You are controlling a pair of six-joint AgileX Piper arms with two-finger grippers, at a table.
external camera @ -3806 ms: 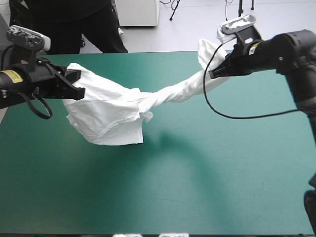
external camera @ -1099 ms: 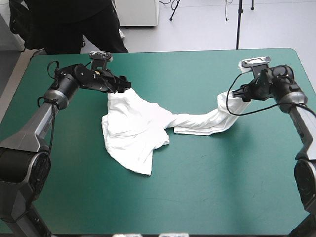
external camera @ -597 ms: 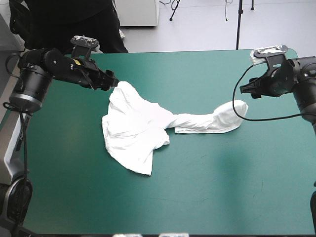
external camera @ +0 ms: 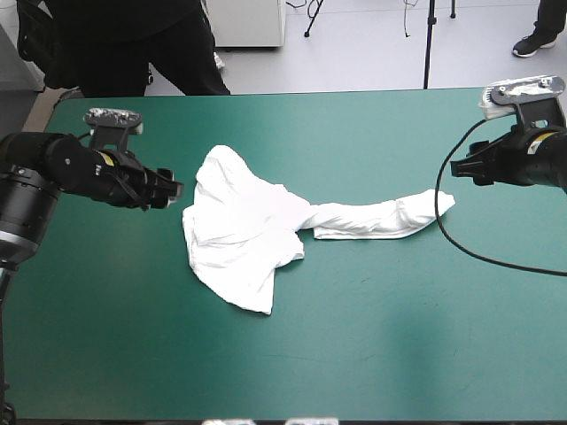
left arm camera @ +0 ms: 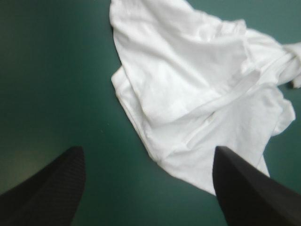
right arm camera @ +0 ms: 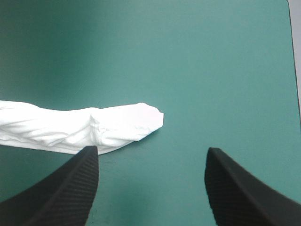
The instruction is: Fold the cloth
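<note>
One white T-shirt (external camera: 244,226) crumpled on teal-green counter (external camera: 372,345), left gripper (external camera: 174,189) wide apart beside it, right gripper (external camera: 457,169) wide near its twisted end

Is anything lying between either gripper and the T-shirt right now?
Nothing visible does. Only teal-green cover separates the left gripper from the crumpled body of the T-shirt, and the right gripper from its twisted end. Both sets of jaws stand open, off the cloth.
</note>
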